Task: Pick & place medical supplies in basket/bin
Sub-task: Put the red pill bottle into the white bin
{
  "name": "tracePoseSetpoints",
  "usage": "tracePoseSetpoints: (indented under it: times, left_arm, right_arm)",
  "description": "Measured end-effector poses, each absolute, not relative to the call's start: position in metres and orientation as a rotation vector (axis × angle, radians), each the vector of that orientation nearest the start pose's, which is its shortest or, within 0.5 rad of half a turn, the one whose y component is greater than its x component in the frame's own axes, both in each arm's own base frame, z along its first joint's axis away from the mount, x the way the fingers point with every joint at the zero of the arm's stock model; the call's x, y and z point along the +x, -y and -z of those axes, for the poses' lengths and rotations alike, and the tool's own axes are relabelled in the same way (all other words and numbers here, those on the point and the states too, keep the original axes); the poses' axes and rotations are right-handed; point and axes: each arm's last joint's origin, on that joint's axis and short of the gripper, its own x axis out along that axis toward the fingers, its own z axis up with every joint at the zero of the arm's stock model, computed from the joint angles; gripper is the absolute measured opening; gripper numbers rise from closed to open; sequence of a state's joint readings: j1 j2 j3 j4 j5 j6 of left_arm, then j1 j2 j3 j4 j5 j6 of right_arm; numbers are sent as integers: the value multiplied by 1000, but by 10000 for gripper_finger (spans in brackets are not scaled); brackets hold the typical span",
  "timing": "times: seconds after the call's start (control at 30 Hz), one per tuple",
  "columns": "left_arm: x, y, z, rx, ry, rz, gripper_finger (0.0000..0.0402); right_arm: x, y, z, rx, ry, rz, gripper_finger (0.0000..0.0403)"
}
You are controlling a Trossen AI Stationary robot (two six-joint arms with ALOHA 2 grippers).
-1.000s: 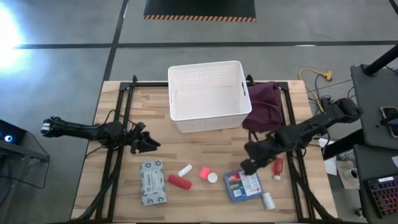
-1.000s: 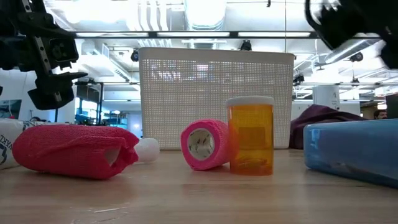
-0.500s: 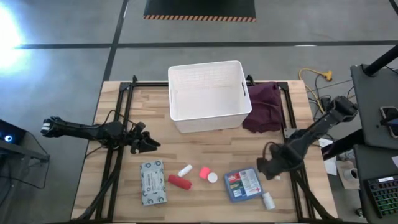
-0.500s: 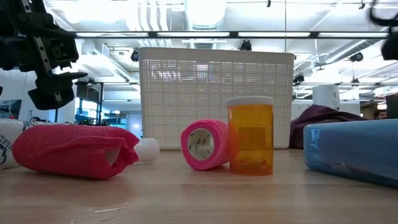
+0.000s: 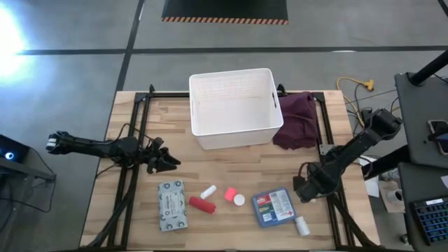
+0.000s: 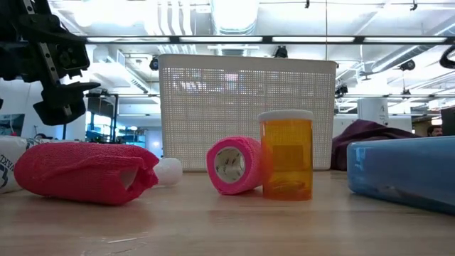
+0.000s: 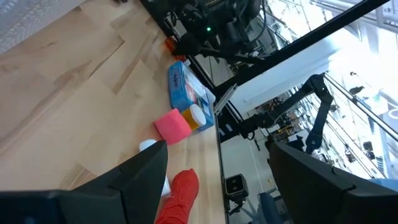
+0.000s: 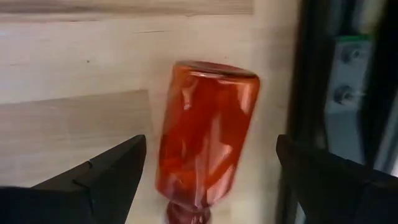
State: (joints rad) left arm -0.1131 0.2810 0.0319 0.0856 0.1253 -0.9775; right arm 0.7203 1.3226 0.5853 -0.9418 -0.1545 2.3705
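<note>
Straddling red bottle (image 8: 205, 146), right pincer (image 5: 305, 190) open

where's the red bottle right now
The red bottle lies on its side at the table's right edge, directly under the open right gripper, just right of the blue first-aid box.

A robotics lab or workshop is suggested: a wooden table (image 5: 231, 175) is set on concrete floor (image 5: 210, 35), with ceiling lights (image 6: 234, 39) and other robot arms (image 7: 317, 118) seen beyond.

wooden table (image 5: 231, 168) with white tub (image 5: 232, 108), purple cloth (image 5: 297, 119), blue box (image 5: 274, 208), perhaps bottles
</note>
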Motion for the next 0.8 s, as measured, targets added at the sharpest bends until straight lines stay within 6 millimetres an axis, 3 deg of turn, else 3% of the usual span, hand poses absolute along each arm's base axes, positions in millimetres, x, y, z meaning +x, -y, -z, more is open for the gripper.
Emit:
tracePoseSetpoints:
  times: [0.37,0.8]
  left_arm:
    - [113,16,-159,-972,-267,138,262]
    - [113,16,-159,-973,-267,138,262]
  right_arm:
    - [115,-105,-135,1208,-1334,1227,336]
    - [123,-107,-146,1270,-1249,1162,186]
